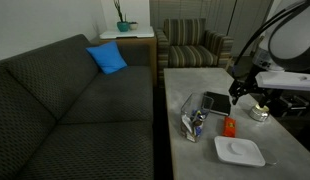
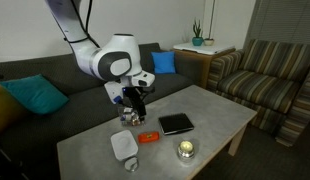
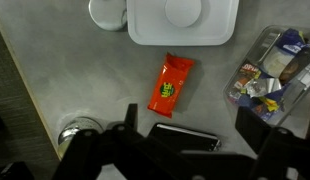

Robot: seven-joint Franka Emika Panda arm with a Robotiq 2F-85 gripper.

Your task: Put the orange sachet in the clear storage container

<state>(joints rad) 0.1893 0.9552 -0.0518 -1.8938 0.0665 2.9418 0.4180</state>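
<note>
The orange sachet (image 3: 171,83) lies flat on the grey table, between the white tray and the black tray; it also shows in both exterior views (image 1: 229,126) (image 2: 148,137). The clear storage container (image 3: 273,70) holds blue and white items and stands to the sachet's side; it also shows in an exterior view (image 1: 193,122). In the other exterior view the arm partly hides it. My gripper (image 3: 195,125) is open and empty. It (image 1: 240,92) hovers above the table over the black tray, apart from the sachet (image 2: 133,108).
A flat white tray (image 3: 183,20) (image 1: 239,151) (image 2: 123,146) lies beyond the sachet. A black square tray (image 3: 183,135) (image 1: 217,102) (image 2: 176,123) lies under the gripper. A small glass jar (image 1: 258,112) (image 2: 185,150) stands near the table edge. A sofa (image 1: 75,100) runs along the table.
</note>
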